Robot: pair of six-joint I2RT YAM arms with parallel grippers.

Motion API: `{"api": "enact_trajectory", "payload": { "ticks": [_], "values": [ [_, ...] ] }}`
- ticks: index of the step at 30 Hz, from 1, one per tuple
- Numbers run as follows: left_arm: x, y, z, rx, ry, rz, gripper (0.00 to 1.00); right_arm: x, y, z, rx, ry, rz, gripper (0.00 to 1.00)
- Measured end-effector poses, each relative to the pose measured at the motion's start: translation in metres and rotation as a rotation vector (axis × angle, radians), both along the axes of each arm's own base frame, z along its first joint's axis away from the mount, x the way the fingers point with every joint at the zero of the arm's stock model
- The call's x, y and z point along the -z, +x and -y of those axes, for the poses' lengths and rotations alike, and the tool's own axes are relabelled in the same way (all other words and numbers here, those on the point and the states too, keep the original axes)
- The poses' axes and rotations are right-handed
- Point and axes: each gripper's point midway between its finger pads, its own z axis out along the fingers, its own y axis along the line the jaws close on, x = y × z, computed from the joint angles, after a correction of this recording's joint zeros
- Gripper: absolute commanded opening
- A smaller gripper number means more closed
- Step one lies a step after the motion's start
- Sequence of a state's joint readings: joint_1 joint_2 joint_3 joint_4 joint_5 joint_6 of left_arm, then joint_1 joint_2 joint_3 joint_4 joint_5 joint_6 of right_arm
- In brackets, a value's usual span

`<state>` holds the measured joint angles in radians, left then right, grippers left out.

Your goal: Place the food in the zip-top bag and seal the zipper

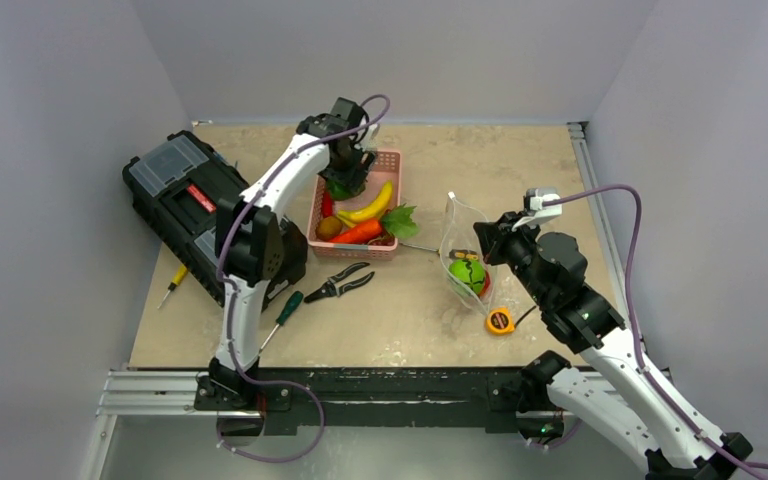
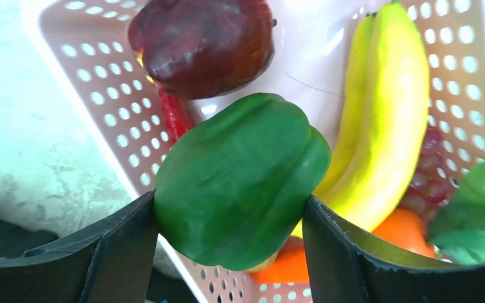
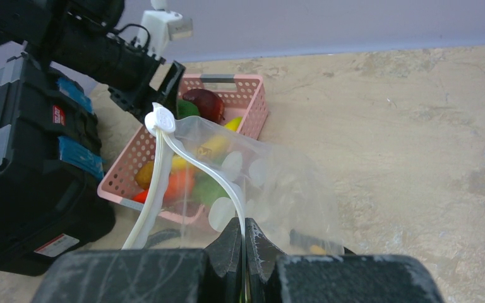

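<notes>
L tool is down in the pink basket, fingers clamped on a green pepper, one each side. Banana just beside it, dark red apple behind. R tool is pinched tight on the zipper, holding the zip-top bag upright on the worktop, just right of the basket, mouth gaping. Something green sits inside at the btm. Yellow tape measure lies near the bag.
</notes>
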<state>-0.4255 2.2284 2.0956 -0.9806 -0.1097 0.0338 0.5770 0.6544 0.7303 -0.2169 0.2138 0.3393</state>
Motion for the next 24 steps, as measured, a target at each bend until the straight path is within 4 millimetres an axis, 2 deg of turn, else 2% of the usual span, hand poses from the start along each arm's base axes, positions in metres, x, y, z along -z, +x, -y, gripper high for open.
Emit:
{"api": "enact_trajectory", "payload": {
  "ticks": [4, 9, 12, 20, 24],
  "values": [
    [-0.04, -0.004, 0.001, -0.018, -0.056, 0.071, 0.38, 0.0, 0.0, 0.0, 0.0, 0.0, 0.0, 0.0],
    [-0.086, -0.025, 0.008, -0.029, -0.179, 0.121, 0.35, 0.0, 0.0, 0.0, -0.002, 0.0, 0.0, 0.0],
    [-0.103, -0.052, 0.015, -0.029, -0.293, 0.116, 0.35, 0.0, 0.0, -0.001, -0.005, 0.0, -0.001, 0.0],
    [-0.135, -0.144, 0.048, 0.029, -0.698, 0.029, 0.34, 0.0, -0.001, -0.001, -0.008, 0.0, -0.002, 0.0],
    [-0.168, -0.18, 0.068, 0.111, -0.903, 0.016, 0.34, 0.004, 0.0, -0.004, -0.021, -0.004, -0.013, 0.0]
  ]
}}
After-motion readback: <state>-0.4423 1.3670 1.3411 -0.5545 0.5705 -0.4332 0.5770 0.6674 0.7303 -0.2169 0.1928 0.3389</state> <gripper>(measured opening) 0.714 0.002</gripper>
